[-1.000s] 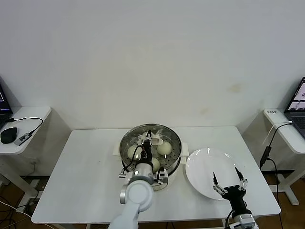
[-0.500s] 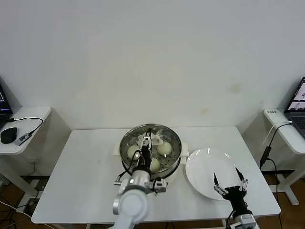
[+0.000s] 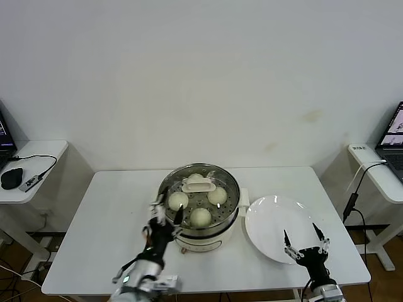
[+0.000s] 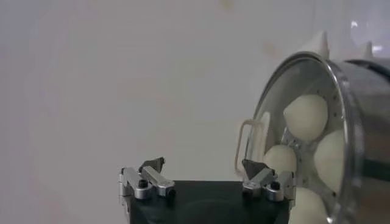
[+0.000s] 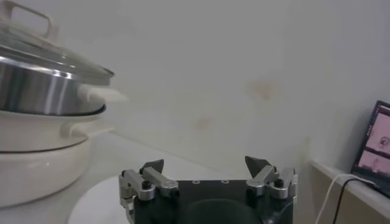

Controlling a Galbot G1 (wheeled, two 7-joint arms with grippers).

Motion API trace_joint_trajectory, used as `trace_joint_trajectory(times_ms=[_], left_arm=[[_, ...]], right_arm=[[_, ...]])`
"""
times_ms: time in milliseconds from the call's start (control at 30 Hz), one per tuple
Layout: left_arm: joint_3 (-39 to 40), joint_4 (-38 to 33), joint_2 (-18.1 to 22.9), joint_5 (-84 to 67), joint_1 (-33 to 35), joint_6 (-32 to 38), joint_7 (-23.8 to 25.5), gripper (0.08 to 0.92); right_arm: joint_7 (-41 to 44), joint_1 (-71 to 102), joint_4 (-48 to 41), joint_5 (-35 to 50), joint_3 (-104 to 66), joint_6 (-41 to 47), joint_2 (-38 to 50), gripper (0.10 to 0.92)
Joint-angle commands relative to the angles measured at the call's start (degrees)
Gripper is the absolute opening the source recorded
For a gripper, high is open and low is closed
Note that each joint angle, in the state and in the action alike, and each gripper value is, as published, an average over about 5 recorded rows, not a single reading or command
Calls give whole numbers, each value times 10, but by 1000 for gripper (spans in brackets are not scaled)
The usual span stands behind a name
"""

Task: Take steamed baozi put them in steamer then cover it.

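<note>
1. The steamer [image 3: 199,204] sits mid-table with its glass lid [image 3: 199,187] on and the baozi [image 3: 201,216] inside.
2. The left gripper [image 3: 165,214] hangs beside its near-left rim, fingers apart, holding nothing.
3. The right gripper [image 3: 305,241], fingers apart, hangs over the white plate [image 3: 271,220] at its near edge.

No legible text, label, brand, number or sign anywhere. Small dark marks on the white box [image 3: 360,148] beside the right-hand laptop [image 3: 394,139], too small to read. Pink shapes on that laptop's screen, again in the right wrist view, unreadable as words. Small unreadable marks on the front of the steamer's base, nothing printed on the white plate [image 3: 277,229] just beside it.
</note>
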State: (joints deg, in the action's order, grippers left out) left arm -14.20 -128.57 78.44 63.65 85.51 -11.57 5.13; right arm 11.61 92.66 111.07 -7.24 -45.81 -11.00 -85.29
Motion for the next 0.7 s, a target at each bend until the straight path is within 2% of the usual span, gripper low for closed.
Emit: trace_joint_trajectory(times_ms=[33,133,233,500,700], left_arm=[[-211,9,-49,-589,124,139,-161,823],[-214,23,-44,-709,139,135,-160,823],[-215,34,-32,-776,152,158,-157,823],[-223,61,-16,-788,182,206,-157,823],[-227,69,-7,-779,203,202,-138,823]], right_arm=[[2,26,13,30,5,-1,20,823],[0,46,20,52,10,-5,38,823],[-9,68,21,80,23,-12,59,823],[-26,106,10,91,68,-26,80,823],[-26,96,14,86,79,-25,66,823]])
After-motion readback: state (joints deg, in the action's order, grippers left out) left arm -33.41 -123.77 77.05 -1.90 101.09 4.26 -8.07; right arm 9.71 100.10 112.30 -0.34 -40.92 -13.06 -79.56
